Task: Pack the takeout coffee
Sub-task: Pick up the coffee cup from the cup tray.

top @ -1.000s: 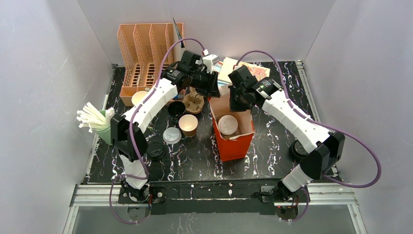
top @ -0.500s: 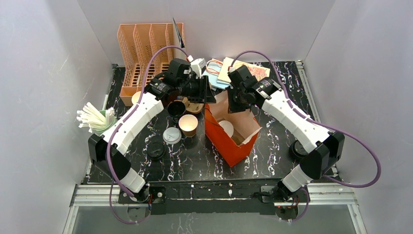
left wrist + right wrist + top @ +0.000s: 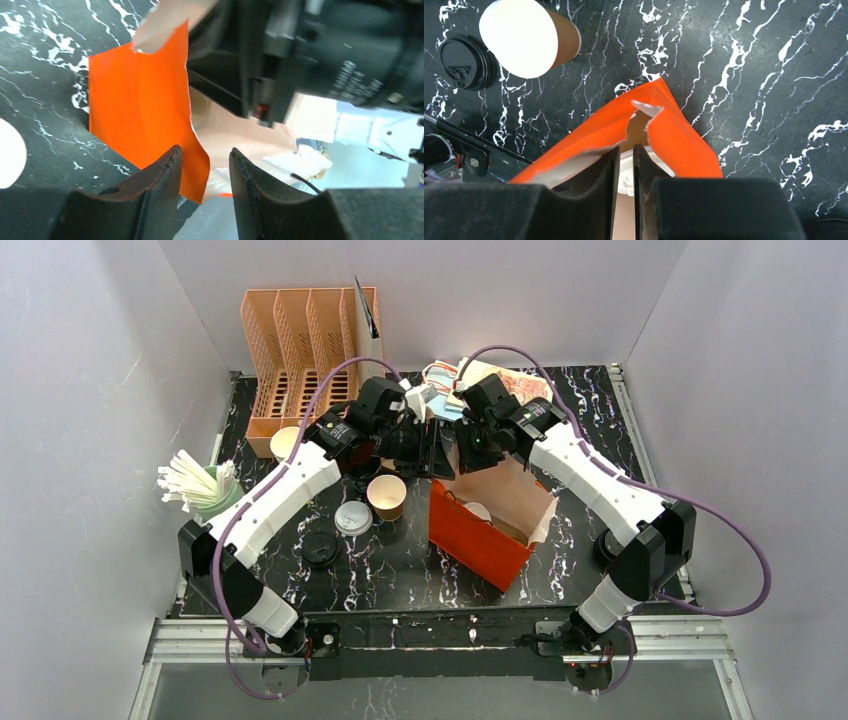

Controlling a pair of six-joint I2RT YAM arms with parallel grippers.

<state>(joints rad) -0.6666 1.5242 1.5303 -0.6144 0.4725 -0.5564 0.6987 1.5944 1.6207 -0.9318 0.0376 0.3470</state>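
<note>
The takeout coffee (image 3: 478, 510) sits inside the orange paper bag (image 3: 475, 540), and only its white lid shows. In the right wrist view that lid (image 3: 624, 176) appears through the narrow gap of my right gripper (image 3: 625, 148), which is slightly open over the bag's torn rim (image 3: 674, 140). My left gripper (image 3: 204, 149) is open, with a corner of the orange bag wall (image 3: 135, 100) showing in its gap and not pinched. From above, both grippers, left (image 3: 432, 462) and right (image 3: 466, 462), hang close together at the bag's far rim.
An open kraft cup (image 3: 386, 495), a white lid (image 3: 352, 517) and a black lid (image 3: 320, 548) lie left of the bag. Straws in a green cup (image 3: 195, 485) stand at the left edge. An orange file rack (image 3: 300, 350) and papers (image 3: 520, 385) fill the back.
The bag has slid and turned toward the front right and now leans. My left arm has moved a little toward the front. The right jaws have gone from shut to slightly parted.
</note>
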